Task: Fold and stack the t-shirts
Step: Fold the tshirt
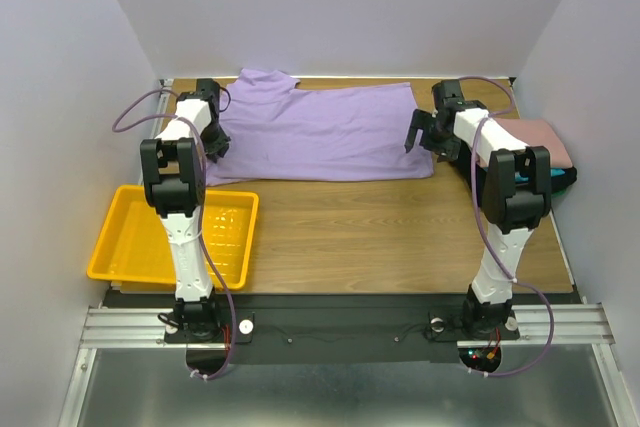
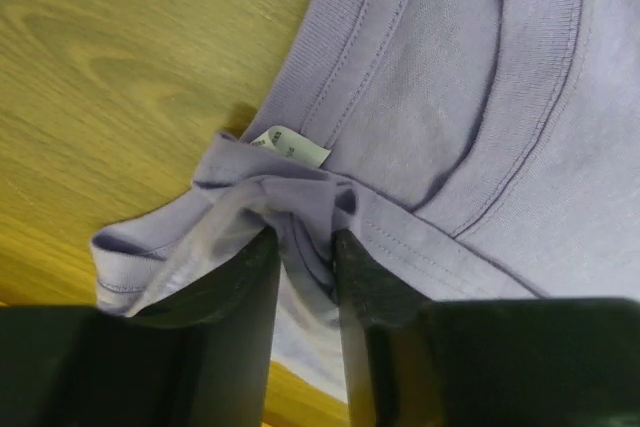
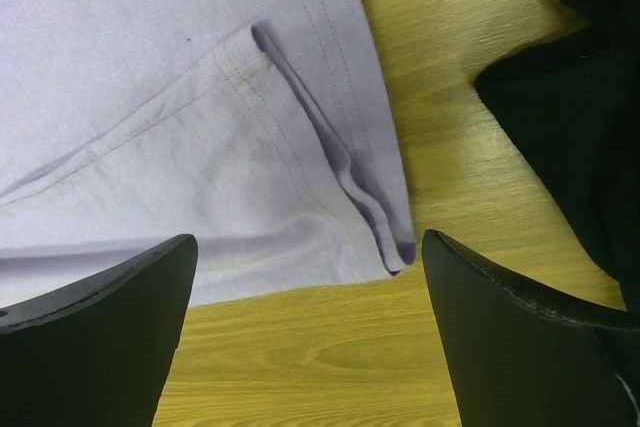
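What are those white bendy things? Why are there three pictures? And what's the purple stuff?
The white bendy things are two robot arms, a left arm and a right arm, bolted to a wooden table. Each ends in a two-finger pincher. The big picture looks down from above. The other two come from little cameras on the wrists, so the black shapes at the bottom are fingers. The purple stuff is a t-shirt lying flat. The left gripper pinches a bunch of it near the neck. The right gripper is open over the shirt's bottom corner, holding nothing. There's also a yellow tray and a pile of folded shirts, pink on top.
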You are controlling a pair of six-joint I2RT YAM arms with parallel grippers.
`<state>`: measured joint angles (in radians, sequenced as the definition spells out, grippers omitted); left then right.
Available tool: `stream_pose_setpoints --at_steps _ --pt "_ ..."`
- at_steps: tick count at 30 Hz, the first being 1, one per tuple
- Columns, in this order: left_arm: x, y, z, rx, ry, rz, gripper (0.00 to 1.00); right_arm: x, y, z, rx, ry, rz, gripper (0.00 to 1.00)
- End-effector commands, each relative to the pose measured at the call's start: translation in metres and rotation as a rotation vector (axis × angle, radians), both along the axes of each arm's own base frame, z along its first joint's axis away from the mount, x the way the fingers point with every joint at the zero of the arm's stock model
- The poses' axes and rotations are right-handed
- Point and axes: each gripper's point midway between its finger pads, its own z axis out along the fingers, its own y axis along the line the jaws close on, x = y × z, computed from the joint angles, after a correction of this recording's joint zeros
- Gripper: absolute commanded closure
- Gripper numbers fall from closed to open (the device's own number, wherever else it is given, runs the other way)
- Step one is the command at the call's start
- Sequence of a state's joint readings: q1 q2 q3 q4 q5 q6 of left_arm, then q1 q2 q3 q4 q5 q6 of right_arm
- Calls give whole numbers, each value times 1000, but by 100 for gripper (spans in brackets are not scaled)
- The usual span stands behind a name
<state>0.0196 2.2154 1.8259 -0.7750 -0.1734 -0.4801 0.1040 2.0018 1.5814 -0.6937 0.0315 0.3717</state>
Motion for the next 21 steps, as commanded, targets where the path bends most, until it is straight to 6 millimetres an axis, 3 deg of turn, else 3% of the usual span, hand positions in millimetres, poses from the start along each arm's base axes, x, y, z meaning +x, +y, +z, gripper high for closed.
stream_pose_setpoints --at_steps 1,3,9,17,21 --pt "-3 1 6 -1 -1 5 77 17 -6 14 -32 -68 -14 0" --pt "-6 1 9 3 1 6 100 16 -8 15 -42 -71 -22 0" --pt "-1 5 46 26 -69 12 100 16 -6 14 -28 -68 -19 0" --pt "2 -1 67 38 -99 -10 100 12 -6 9 -28 -53 -22 0" --pt "16 -4 85 25 -163 -20 100 13 -6 8 -30 -53 -21 0"
